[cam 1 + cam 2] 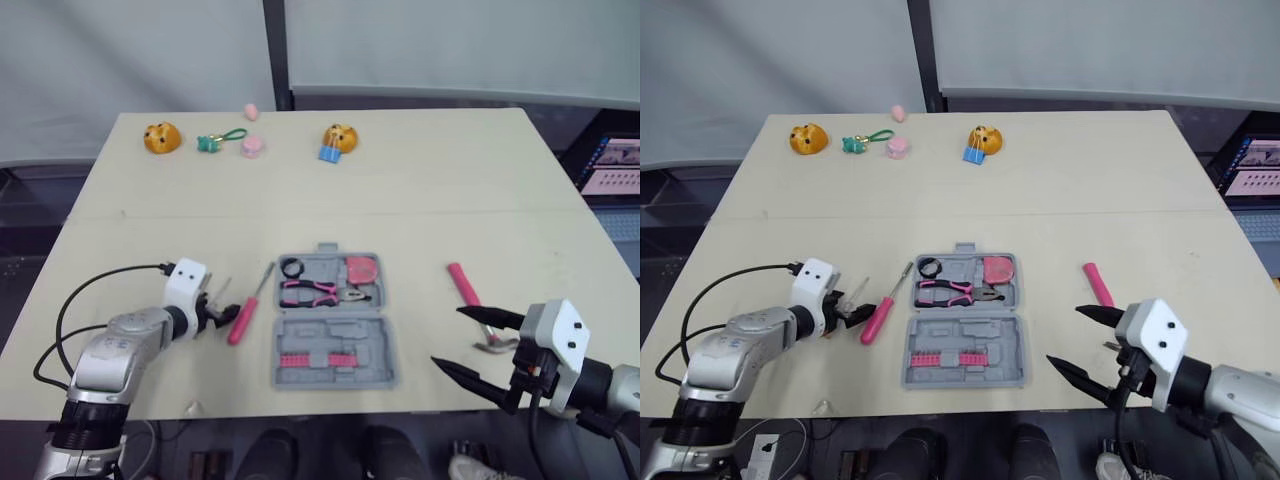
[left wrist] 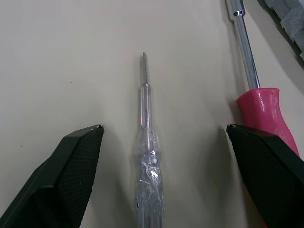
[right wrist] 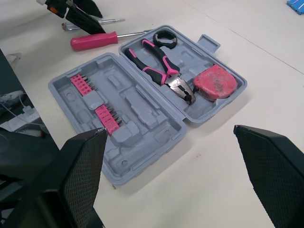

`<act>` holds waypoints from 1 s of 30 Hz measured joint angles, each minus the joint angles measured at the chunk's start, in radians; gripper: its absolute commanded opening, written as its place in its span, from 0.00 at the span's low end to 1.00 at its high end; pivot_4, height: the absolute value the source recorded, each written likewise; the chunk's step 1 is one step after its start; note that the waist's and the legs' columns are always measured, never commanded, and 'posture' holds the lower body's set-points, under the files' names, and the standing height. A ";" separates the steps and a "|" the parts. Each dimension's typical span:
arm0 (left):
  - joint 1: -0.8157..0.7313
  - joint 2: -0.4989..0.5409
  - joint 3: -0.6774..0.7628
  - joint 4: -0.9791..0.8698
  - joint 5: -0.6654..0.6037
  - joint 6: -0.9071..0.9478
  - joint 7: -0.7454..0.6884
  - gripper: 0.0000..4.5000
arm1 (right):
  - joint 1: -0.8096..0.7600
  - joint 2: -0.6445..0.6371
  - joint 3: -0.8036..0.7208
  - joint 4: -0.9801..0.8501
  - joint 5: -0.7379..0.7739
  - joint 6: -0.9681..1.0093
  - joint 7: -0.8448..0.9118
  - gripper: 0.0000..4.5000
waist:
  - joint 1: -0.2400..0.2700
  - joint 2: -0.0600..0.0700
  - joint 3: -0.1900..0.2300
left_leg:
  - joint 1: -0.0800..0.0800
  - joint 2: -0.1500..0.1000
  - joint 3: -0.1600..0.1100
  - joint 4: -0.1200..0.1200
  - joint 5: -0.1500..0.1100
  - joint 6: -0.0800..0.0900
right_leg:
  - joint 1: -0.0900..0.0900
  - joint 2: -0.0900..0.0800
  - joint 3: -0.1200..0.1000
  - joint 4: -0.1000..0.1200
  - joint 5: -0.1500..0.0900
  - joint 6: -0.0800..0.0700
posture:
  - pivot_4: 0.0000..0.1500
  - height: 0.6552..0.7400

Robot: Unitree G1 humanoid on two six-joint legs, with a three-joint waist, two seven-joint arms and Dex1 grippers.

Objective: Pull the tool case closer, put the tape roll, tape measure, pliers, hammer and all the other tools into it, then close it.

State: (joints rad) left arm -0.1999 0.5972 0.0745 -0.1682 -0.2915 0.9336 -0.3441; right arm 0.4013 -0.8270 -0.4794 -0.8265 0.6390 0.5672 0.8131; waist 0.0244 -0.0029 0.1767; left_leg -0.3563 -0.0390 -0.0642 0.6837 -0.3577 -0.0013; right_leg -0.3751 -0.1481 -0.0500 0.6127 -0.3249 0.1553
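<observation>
The left pincer (image 2: 164,129) is wide open around a small see-through screwdriver (image 2: 147,159). The right pincer (image 1: 449,338) is open too, hiding the head end of the hammer (image 1: 463,285).

The open tool case (image 1: 335,352) lies on the table (image 1: 420,190) near its front edge, with the tape roll (image 1: 292,267), pliers (image 1: 308,291) and tape measure (image 1: 361,269) in its far half. A screwdriver (image 1: 245,308) lies just left of the case, with a smaller screwdriver (image 2: 147,156) further left. The hammer (image 1: 466,290) lies to the right.

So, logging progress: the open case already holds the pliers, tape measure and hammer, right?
No. The hammer lies on the table, outside the open case, as the left eye view shows. The pliers and tape measure are inside.
</observation>
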 measured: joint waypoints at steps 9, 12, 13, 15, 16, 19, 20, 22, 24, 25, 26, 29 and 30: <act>0.028 -0.002 0.032 -0.025 -0.002 0.025 0.000 0.99 | -0.023 0.000 0.000 0.000 -0.003 0.001 0.000 1.00 | 0.000 0.000 0.000 | 0.000 0.000 0.000 0.000 0.000 0.000 | 0.000 0.000 0.000 -0.001 0.000 0.000 | 1.00 0.67; 0.025 -0.003 0.035 -0.019 0.000 0.022 0.002 0.82 | -0.024 0.000 0.000 0.001 -0.004 0.001 0.000 1.00 | 0.000 0.000 0.000 | 0.000 0.000 0.000 0.000 0.000 0.000 | 0.000 0.000 0.000 -0.001 0.000 0.000 | 1.00 0.67; 0.022 -0.003 0.040 -0.010 0.003 0.022 0.004 0.72 | -0.024 0.000 0.000 0.001 -0.004 0.001 0.000 1.00 | 0.000 0.000 0.000 | 0.000 0.000 0.000 0.000 0.000 0.000 | 0.000 0.000 0.000 -0.001 0.000 0.000 | 1.00 0.67; 0.021 -0.003 0.048 -0.003 0.008 0.022 0.005 0.51 | -0.024 0.000 0.000 0.001 -0.006 0.001 0.000 1.00 | 0.001 0.000 0.000 | 0.000 0.000 0.000 0.000 0.000 0.000 | 0.000 0.000 0.000 -0.001 0.000 0.000 | 1.00 0.67; 0.021 -0.003 0.052 0.000 0.010 0.023 0.006 0.38 | -0.024 0.000 0.000 0.001 -0.008 0.001 0.000 1.00 | 0.002 0.000 0.000 | 0.000 0.000 0.000 0.000 0.000 0.000 | 0.000 0.000 0.000 -0.001 0.000 0.000 | 1.00 0.67; 0.022 -0.003 0.065 0.007 0.018 0.026 0.008 0.04 | -0.023 0.000 0.000 0.001 -0.013 0.001 0.000 1.00 | 0.002 0.000 0.000 | 0.000 0.000 0.000 0.000 0.000 0.000 | 0.000 0.000 0.000 -0.001 0.000 0.000 | 1.00 0.67; 0.023 -0.003 0.065 0.004 0.021 0.027 0.008 0.00 | -0.023 0.000 0.000 0.001 -0.014 0.001 0.000 1.00 | 0.002 0.000 0.000 | 0.000 0.000 0.000 0.000 0.000 0.000 | 0.000 -0.001 0.000 -0.001 0.000 0.000 | 1.00 0.67; 0.025 -0.003 0.064 0.003 0.023 0.027 0.008 0.00 | -0.023 0.000 0.000 0.001 -0.016 0.001 0.000 1.00 | 0.002 0.001 0.000 | 0.000 0.000 0.000 0.000 0.000 0.000 | 0.000 -0.001 0.000 -0.001 0.000 0.000 | 1.00 0.67; 0.025 -0.003 0.064 0.003 0.025 0.029 0.009 0.00 | -0.024 0.000 0.000 0.001 -0.018 0.001 0.000 1.00 | 0.002 0.001 -0.001 | 0.000 0.000 0.000 0.000 0.000 0.000 | 0.000 -0.001 0.000 -0.001 0.000 0.000 | 1.00 0.67; 0.025 -0.003 0.064 0.003 0.026 0.029 0.009 0.00 | -0.024 0.000 0.000 0.002 -0.022 0.001 0.000 1.00 | 0.002 0.001 -0.001 | 0.000 0.000 0.000 0.000 0.000 0.000 | 0.000 -0.001 0.000 -0.001 0.000 0.000 | 1.00 0.67; 0.025 -0.003 0.064 0.003 0.027 0.029 0.009 0.00 | -0.025 0.000 0.000 0.003 -0.024 0.001 0.000 1.00 | 0.002 0.001 -0.001 | 0.000 0.000 0.000 0.000 0.000 0.000 | 0.000 -0.001 0.000 -0.001 0.000 0.000 | 1.00 0.67; 0.021 -0.001 0.060 0.006 0.033 0.019 0.007 0.00 | -0.028 0.000 0.000 0.005 -0.029 0.001 0.000 1.00 | 0.002 0.001 -0.001 | 0.000 0.000 0.000 0.000 0.000 0.000 | 0.000 -0.001 0.000 -0.001 0.000 0.000 | 1.00 0.67; 0.016 0.005 0.054 0.012 0.035 0.014 0.001 0.00 | -0.028 0.000 0.000 0.006 -0.032 0.001 0.000 1.00 | 0.003 0.001 -0.001 | 0.000 0.000 0.000 0.000 0.000 0.000 | 0.000 0.000 0.000 -0.001 0.000 0.000 | 1.00 0.67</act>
State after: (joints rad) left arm -0.1839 0.6019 0.1289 -0.1566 -0.2567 0.9473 -0.3433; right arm 0.3731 -0.8270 -0.4792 -0.8209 0.6071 0.5678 0.8130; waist 0.0269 -0.0017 0.1760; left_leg -0.3560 -0.0395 -0.0641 0.6836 -0.3576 -0.0015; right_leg -0.3749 -0.1486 -0.0498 0.6117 -0.3249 0.1553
